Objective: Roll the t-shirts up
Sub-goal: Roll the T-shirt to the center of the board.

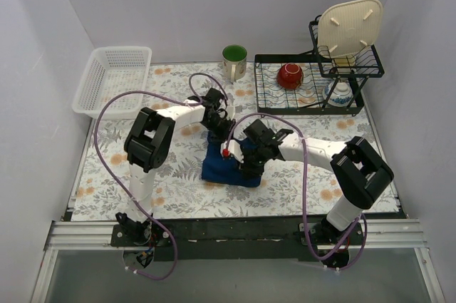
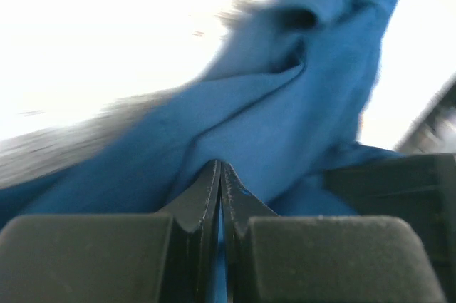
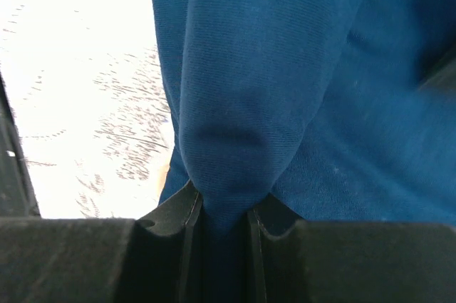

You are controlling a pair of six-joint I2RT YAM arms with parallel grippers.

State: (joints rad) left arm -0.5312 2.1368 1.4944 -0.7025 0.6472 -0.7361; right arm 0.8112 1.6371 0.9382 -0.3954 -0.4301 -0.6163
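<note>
**Top external.** The t-shirt (image 1: 226, 169) lies bunched in a compact dark-blue block on the counter (image 1: 178, 196), left of the dish rack (image 1: 306, 112) and nearer the arm bases than it is. Both arms reach in over it. The left gripper (image 1: 224, 134) is at the block's edge nearest the dish rack. The right gripper (image 1: 241, 162) is just beside it, lower on the cloth. No sleeves or neck label can be made out here.

**Left wrist.** The jaws are clenched almost flat together with a thin sliver of blue cloth between them. A ridge of fabric rises from the tips. The view is blurred and the background washed out.

**Right wrist.** The jaws stand a little apart, grasping a thick fold of the t-shirt that bulges out of the gap. The counter shows pale to the left.

**Judgement.** This looks like mid-roll, with both grippers pinching one edge to turn it over. The next move probably calls for the left gripper to let go and grip again while the right keeps its hold. The thin left pinch looks likelier to slip.
</note>
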